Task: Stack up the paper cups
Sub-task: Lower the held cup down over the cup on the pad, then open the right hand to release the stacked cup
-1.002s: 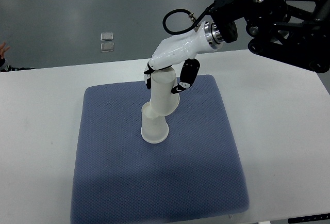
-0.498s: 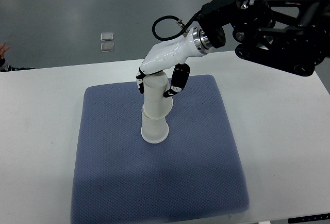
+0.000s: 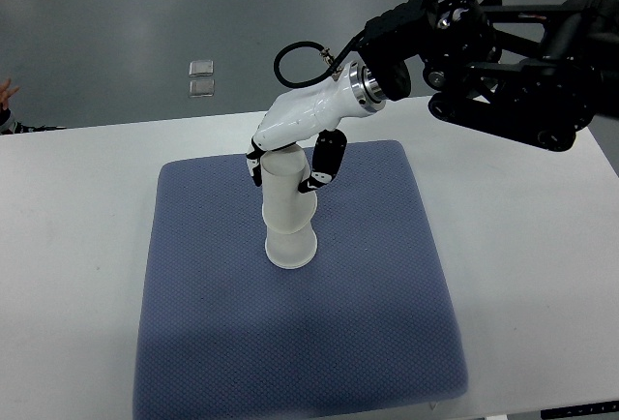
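Two white paper cups stand upside down in the middle of a blue-grey mat (image 3: 222, 343). The lower cup (image 3: 291, 246) rests rim-down on the mat. The upper cup (image 3: 284, 186) sits over it, nearly upright. My right hand (image 3: 288, 166), white with black fingertips, comes in from the upper right and is shut on the upper cup near its top, fingers on both sides. The left arm is out of view.
The mat lies on a white table (image 3: 68, 246). The right arm's black links (image 3: 513, 62) hang over the table's far right. Two small clear squares (image 3: 201, 77) lie on the grey floor beyond. A person's fingertips (image 3: 6, 91) show at the left edge.
My right hand has moved left with the upper cup, bringing it from a tilt to nearly upright and lower over the bottom cup.
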`<action>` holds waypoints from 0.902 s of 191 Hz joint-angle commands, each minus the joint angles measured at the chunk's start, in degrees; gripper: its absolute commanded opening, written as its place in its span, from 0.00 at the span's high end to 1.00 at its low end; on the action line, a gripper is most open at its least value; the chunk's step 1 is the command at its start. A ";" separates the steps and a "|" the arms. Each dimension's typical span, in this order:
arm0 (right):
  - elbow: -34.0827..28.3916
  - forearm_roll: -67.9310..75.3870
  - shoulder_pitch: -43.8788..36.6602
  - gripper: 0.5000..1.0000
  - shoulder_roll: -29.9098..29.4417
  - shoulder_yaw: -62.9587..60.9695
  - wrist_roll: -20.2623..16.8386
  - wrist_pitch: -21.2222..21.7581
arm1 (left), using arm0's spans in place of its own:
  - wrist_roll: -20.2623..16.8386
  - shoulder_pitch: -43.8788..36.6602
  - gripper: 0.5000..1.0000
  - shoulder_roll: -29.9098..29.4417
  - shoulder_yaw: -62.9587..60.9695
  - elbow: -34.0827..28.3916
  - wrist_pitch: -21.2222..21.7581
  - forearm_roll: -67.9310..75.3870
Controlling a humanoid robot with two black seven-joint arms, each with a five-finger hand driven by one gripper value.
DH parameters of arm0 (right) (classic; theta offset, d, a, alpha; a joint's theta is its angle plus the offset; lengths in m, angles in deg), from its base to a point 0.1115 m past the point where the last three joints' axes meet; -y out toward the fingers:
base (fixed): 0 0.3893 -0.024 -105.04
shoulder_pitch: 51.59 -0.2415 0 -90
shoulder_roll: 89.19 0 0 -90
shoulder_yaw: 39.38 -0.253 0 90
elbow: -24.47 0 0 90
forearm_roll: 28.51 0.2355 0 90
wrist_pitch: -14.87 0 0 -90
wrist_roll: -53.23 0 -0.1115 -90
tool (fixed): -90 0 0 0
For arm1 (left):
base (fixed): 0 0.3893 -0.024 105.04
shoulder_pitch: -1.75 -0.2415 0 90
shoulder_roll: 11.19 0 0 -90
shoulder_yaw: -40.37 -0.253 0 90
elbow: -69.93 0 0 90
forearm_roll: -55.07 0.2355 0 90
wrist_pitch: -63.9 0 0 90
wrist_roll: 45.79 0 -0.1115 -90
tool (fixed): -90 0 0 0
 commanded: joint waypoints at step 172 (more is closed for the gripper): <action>0.61 0.56 2.23 0.37 0.16 -0.52 -0.97 -1.51 | 0.07 0.08 0.00 0.00 0.00 0.00 0.01 0.00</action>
